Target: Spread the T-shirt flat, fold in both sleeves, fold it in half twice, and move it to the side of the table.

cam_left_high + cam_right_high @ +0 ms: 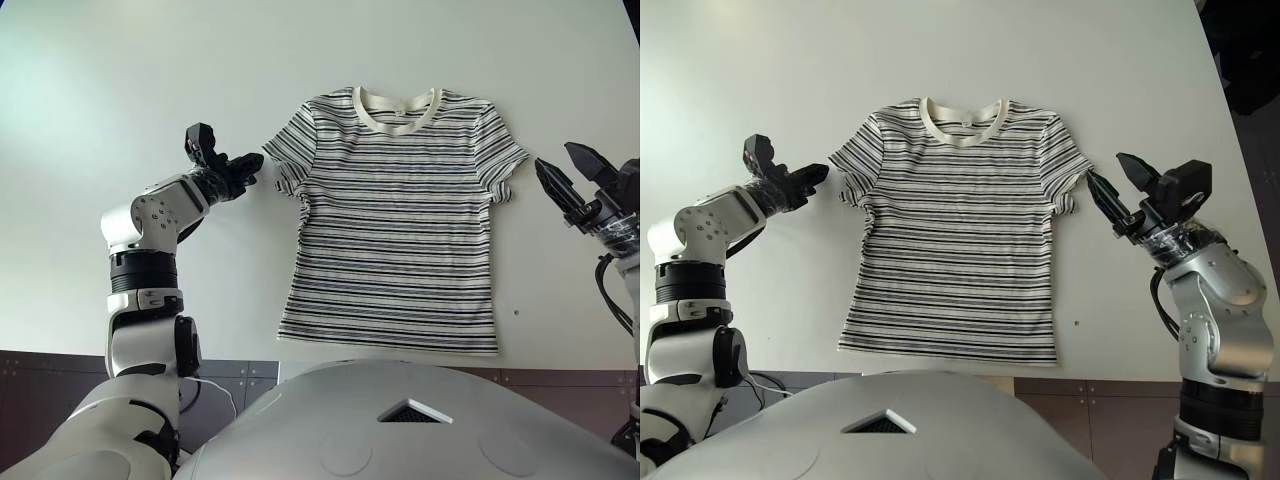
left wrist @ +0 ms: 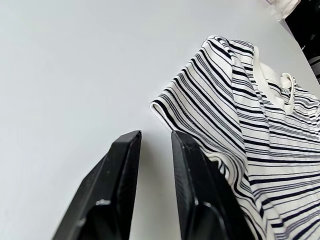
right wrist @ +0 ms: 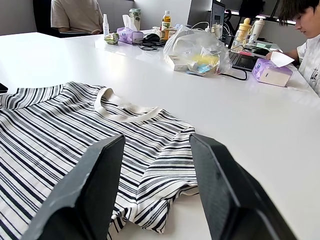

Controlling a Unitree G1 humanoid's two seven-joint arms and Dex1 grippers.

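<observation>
The striped T-shirt [image 1: 395,220] lies spread flat mid-counter [image 1: 100,80], collar far. My left hand [image 2: 156,134] and right hand [image 1: 1112,185] hover released and empty, one beside each sleeve (placed, I judge, for folding them in).

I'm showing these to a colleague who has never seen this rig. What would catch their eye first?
The striped T-shirt lies spread flat in the middle of the white table, collar away from the robot. A black gripper flanks it on each side: the left gripper beside the left sleeve, the right gripper near the right sleeve, both with jaws open and holding nothing.
</observation>
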